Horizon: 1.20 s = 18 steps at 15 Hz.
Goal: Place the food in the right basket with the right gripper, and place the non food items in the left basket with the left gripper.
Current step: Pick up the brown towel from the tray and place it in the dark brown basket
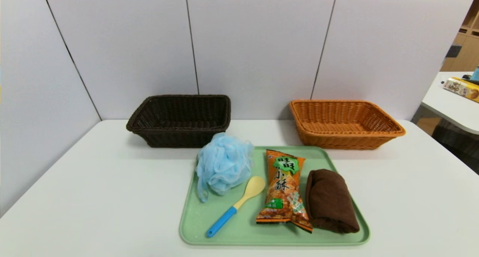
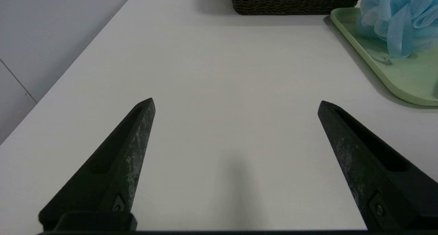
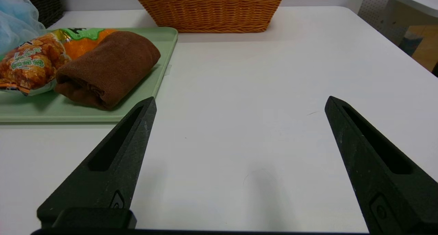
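Snack bag (image 1: 285, 189) on the near tray (image 1: 220, 240), right of the spoon (image 1: 239, 202), awaiting sorting alongside pouf (image 1: 225, 163) and towel (image 1: 331, 201), nothing basketed so far, left gripper (image 2: 236, 100) and right gripper (image 3: 241, 97) both wide apart, empty, over the near table (image 1: 93, 197)

Down at lower centre I see a pale green tray (image 1: 239, 232) on a white desk (image 1: 112, 197). Toward its left sits a light blue bath pouf (image 1: 225, 163); below that, a spoon (image 1: 237, 205) with a pale yellow bowl and blue handle. The snack bag (image 1: 285, 191) is orange with green patches, black lettering and golden-brown printed crackers, its ends striped black. Right of it, a plain dark brown towel (image 1: 332, 201). Left of centre, a blackish-brown basket (image 1: 179, 137); upper right, an orange-tan one (image 1: 344, 139), both with woven patterning. The wall (image 1: 258, 43) is pale grey with thin black lines.
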Available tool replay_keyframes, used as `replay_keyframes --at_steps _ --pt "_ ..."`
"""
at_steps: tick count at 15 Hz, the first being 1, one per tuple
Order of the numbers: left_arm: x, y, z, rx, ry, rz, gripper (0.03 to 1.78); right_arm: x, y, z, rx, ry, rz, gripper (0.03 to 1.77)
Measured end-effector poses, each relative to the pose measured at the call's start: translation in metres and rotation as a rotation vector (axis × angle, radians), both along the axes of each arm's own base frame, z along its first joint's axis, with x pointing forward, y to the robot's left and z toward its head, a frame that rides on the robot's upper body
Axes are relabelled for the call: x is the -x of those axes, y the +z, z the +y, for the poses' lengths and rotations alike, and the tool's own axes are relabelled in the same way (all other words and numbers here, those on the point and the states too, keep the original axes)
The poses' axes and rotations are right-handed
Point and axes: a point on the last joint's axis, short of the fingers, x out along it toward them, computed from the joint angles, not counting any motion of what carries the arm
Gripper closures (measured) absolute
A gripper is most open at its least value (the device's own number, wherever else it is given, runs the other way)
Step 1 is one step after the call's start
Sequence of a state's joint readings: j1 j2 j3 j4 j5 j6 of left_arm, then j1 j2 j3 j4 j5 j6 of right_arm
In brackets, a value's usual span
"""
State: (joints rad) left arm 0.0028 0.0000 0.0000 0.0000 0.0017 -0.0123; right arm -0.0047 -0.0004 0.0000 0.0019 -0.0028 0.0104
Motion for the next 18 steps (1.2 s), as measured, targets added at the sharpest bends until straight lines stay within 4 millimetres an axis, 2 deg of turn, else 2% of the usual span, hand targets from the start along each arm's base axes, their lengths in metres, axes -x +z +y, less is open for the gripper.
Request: replay_keyframes --at_steps 18 --pt "0.0008 0.0005 -0.0002 -0.052 -0.011 0.013 0.12 0.0001 0.0003 0.0002 0.037 0.007 0.000 0.10"
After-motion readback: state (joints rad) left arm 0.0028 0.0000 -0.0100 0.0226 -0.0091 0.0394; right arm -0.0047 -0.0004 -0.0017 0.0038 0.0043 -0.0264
